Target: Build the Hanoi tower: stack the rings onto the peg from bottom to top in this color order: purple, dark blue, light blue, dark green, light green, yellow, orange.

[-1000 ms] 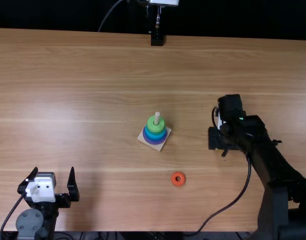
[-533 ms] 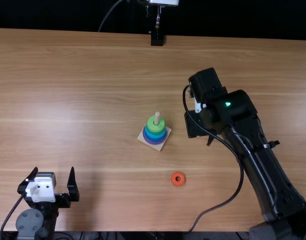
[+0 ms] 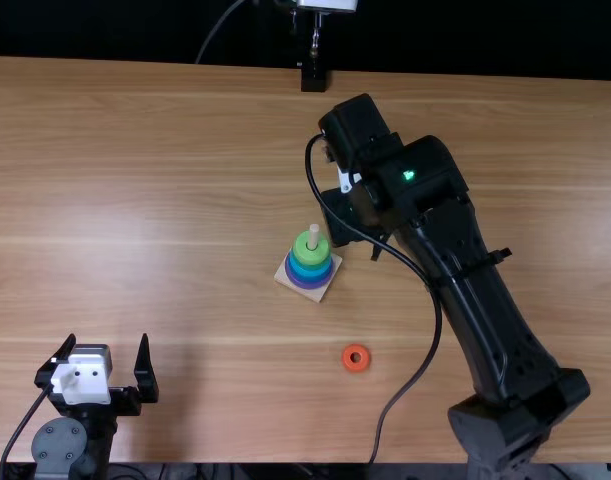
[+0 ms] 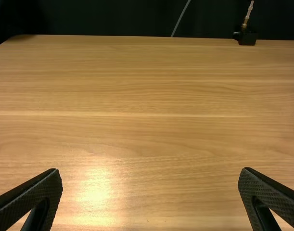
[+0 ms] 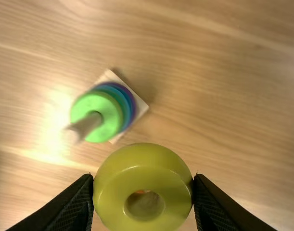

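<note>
- Top view: this gives me the placement of my right end effector (image 3: 353, 218), just beside the stack, toward its far right side.
- Right wrist view: here I can read the grip itself. The right end effector (image 5: 144, 178) has the yellow ring (image 5: 143, 159) pinched between its fingers, one on each side, with the hole facing my camera. A speck of orange shows through that hole.
- Past the held ring, that same camera looks down on the peg (image 5: 85, 127), its tip poking up out of the light green ring (image 5: 79, 107). The yellow ring is apart from the peg.
- Under the light green, I see blue bands down to the purple ring (image 3: 310, 285), all on a pale square base (image 3: 320, 296) on the worktop (image 3: 135, 150).
- The top view also gives me the orange ring (image 3: 356, 367), lying on the near side of the stack, a little to the right and well apart from it.
- Farther out, my left end effector (image 3: 107, 338) is at the near left, fingers wide apart.
- Left wrist view: I get those spread fingers, bare wood, and a black mount (image 4: 247, 38) at the far edge.
</note>
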{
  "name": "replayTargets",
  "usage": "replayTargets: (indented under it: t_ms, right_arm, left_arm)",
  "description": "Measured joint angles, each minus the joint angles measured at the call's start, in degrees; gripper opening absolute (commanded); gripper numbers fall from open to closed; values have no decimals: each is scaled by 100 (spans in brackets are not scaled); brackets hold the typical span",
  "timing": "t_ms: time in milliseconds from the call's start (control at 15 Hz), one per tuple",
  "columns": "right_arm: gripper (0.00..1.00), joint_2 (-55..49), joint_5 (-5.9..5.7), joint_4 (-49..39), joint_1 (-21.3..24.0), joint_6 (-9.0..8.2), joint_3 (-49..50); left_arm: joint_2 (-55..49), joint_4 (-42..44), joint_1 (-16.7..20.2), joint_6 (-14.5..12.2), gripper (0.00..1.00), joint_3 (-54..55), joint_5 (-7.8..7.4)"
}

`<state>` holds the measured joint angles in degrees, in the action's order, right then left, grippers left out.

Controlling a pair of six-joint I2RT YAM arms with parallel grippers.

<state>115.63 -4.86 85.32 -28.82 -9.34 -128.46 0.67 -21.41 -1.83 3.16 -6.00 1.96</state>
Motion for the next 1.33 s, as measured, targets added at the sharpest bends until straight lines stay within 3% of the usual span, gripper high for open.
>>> replayTargets:
  t_ms: [200,1333]
  right_arm:
    - [0,245,0,20,-188,-4,-544]
    - [0,750,37,31,-452,-26,-695]
  left_arm:
    - [0,-2,0,0,100,0,0]
    - [2,-2,0,0,100,0,0]
